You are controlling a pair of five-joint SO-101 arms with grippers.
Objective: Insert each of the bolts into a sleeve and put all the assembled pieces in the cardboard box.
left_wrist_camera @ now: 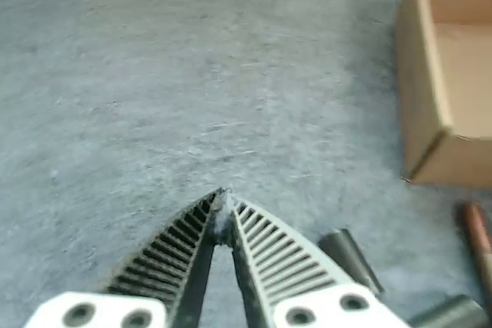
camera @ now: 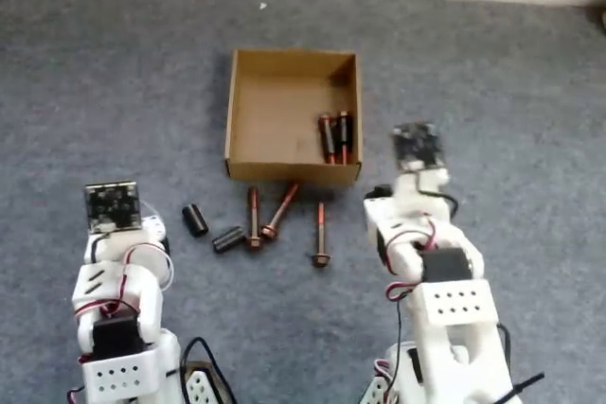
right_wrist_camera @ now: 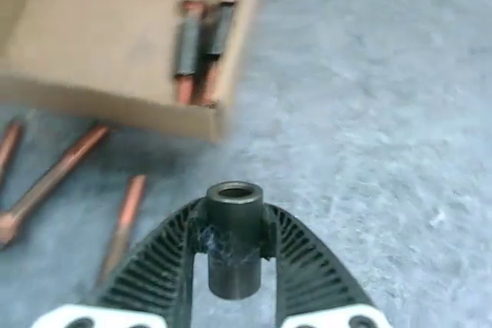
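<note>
The cardboard box [camera: 244, 111] stands at mid-table with two assembled pieces [camera: 333, 137] lying against its right wall, also seen in the right wrist view [right_wrist_camera: 201, 44]. Three copper bolts [camera: 253, 218] [camera: 281, 210] [camera: 320, 234] lie on the carpet in front of the box. Two black sleeves [camera: 195, 219] [camera: 228, 238] lie left of them. My right gripper [right_wrist_camera: 233, 217] is shut on a third black sleeve [right_wrist_camera: 234, 266], held upright just right of the box's near corner. My left gripper [left_wrist_camera: 223, 203] is shut and holds nothing, above bare carpet left of the sleeves [left_wrist_camera: 350, 255].
Grey carpet [camera: 492, 73] covers the whole surface. The left arm [camera: 114, 234] stands at the front left and the right arm [camera: 426, 243] at the front right. Open carpet stretches behind and to either side of the box.
</note>
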